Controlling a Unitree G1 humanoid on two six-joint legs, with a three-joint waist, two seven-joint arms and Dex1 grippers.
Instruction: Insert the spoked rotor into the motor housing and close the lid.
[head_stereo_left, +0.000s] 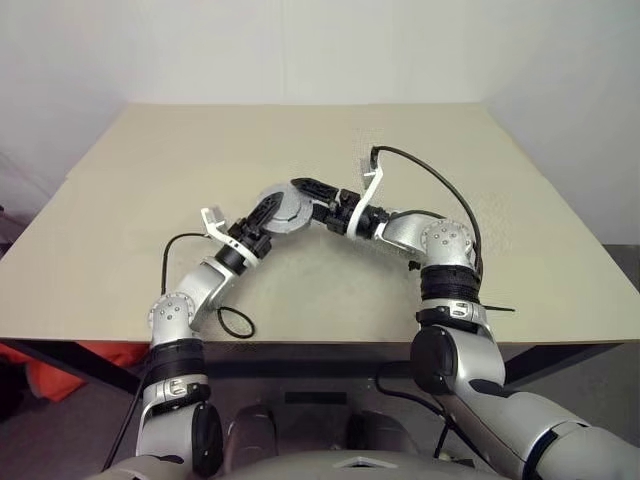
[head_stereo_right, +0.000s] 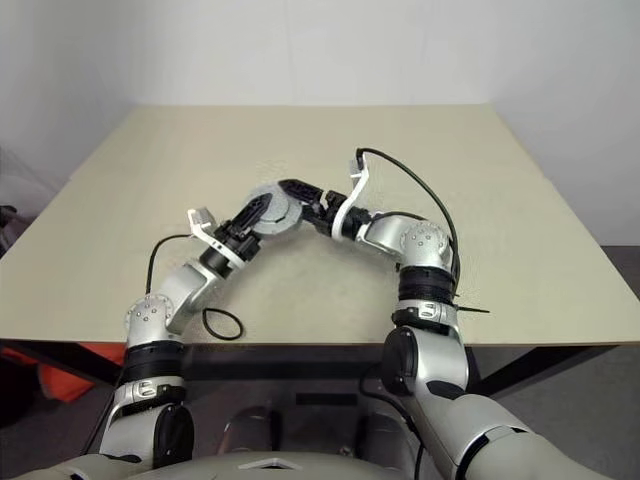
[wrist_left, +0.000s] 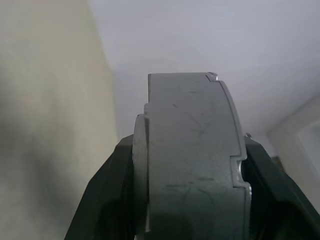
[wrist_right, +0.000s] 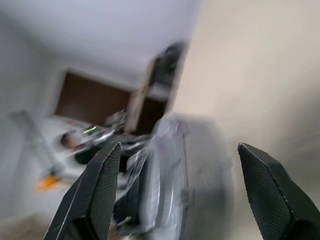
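Housing (head_stereo_left: 283, 210) assembly, held above the worktop (head_stereo_left: 520, 230) between both arms. Left tool (head_stereo_left: 262, 212) is clamping the motor housing; right tool (head_stereo_left: 305, 190) is standing open beside it. We are keeping the left grip steady, judging that the parts need squaring.

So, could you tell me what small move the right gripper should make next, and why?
Probably draw the right gripper back: its fingers stand open, apart from the motor housing, which the left gripper clamps above the table.
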